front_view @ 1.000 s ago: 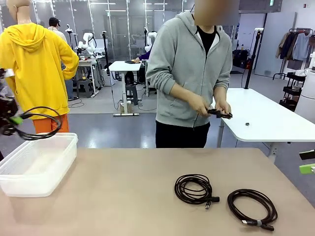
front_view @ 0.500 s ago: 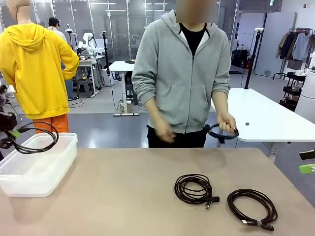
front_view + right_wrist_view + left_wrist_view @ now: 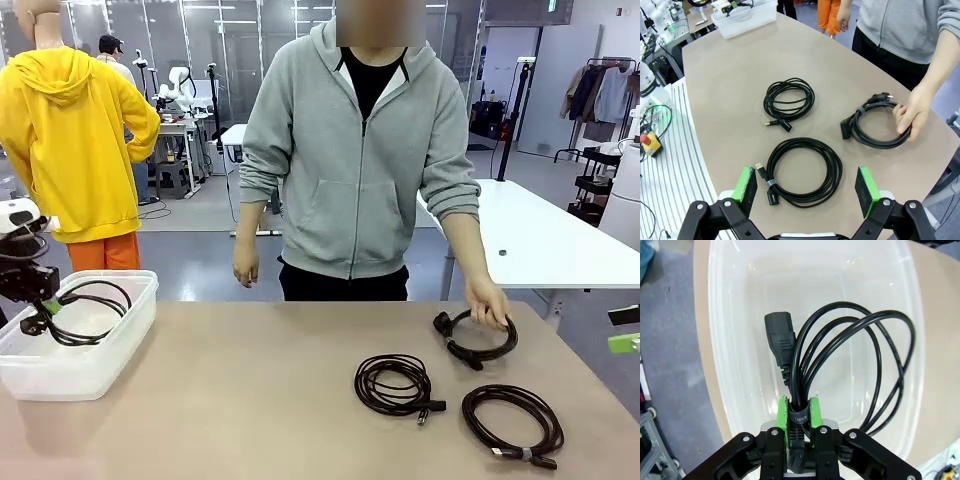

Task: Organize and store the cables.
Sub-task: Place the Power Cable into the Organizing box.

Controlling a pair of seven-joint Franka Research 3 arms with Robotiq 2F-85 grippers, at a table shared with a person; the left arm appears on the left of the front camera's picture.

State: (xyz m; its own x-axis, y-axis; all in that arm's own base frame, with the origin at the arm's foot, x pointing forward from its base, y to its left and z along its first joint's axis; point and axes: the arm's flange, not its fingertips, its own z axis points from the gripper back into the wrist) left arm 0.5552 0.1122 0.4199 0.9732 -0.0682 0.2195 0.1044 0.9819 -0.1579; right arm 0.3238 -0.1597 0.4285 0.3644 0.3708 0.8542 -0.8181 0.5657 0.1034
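Four black coiled cables: held cable (image 3: 850, 355), middle cable (image 3: 393, 384), near-right cable (image 3: 512, 420), far-right cable (image 3: 478, 338). One clear plastic bin (image 3: 60, 375). One table (image 3: 250, 400). One person, two hands: free hand (image 3: 246, 270), hand on cable (image 3: 490, 303). Two grippers: left gripper (image 3: 799, 417), right gripper (image 3: 805, 184).

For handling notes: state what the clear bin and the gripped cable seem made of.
Bin: translucent whitish plastic, glossy; the tan table shows through its walls. Cable: black, smooth, probably rubbery PVC jacket with faint sheen; plug looks moulded hard plastic; band seems fabric, matte.
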